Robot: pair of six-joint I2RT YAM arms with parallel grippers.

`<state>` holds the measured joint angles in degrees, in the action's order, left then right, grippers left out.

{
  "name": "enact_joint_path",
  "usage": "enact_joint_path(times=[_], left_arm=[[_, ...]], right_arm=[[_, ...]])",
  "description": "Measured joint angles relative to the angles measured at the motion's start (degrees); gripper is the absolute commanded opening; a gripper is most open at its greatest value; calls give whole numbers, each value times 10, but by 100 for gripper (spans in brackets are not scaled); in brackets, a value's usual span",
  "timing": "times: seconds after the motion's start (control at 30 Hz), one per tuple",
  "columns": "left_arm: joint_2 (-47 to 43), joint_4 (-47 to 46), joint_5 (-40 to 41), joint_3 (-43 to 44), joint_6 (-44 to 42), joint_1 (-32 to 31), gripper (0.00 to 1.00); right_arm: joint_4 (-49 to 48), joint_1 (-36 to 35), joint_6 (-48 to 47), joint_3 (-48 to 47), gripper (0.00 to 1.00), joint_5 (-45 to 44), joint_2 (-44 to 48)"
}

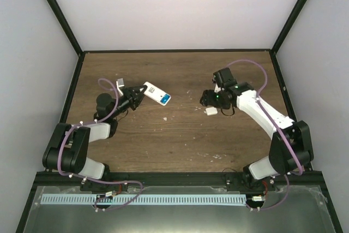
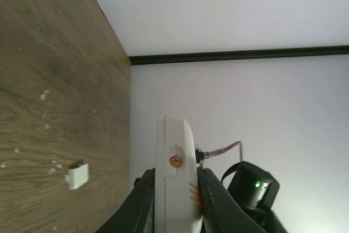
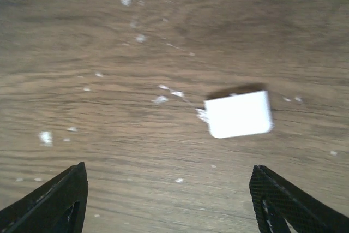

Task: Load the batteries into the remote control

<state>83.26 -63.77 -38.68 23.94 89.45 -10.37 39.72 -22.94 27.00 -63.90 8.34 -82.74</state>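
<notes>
The white remote control [image 1: 155, 93] hangs above the table with my left gripper [image 1: 136, 95] shut on its left end. Bright blue, the batteries [image 1: 165, 99], shows at its free right end. In the left wrist view the remote control [image 2: 174, 184] is seen edge-on, pinched between both black fingers, with an orange spot on its side. My right gripper [image 1: 210, 105] hovers open just above the table. Its fingertips [image 3: 60, 200] stand wide apart with nothing between them.
A small white rectangular cover piece [image 3: 239, 114] lies flat on the wood just ahead of the right gripper, the same cover piece [image 1: 211, 111] [image 2: 77, 175] showing in the other views. White crumbs [image 3: 160, 100] dot the wooden table [image 1: 180, 145]. Black frame rails [image 1: 174, 51] and pale walls bound it.
</notes>
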Motion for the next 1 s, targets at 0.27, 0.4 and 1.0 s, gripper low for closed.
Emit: enact_joint_path(times=[0.27, 0.4, 1.0], left_arm=[[8, 82, -11, 29, -111, 0, 0], [39, 69, 0, 30, -124, -3, 0], [159, 12, 128, 30, -160, -76, 0]], right_arm=[[21, 0, -38, 23, 78, -88, -21], [-9, 0, -57, 47, 79, -95, -22], [-124, 6, -122, 89, 83, -101, -97]])
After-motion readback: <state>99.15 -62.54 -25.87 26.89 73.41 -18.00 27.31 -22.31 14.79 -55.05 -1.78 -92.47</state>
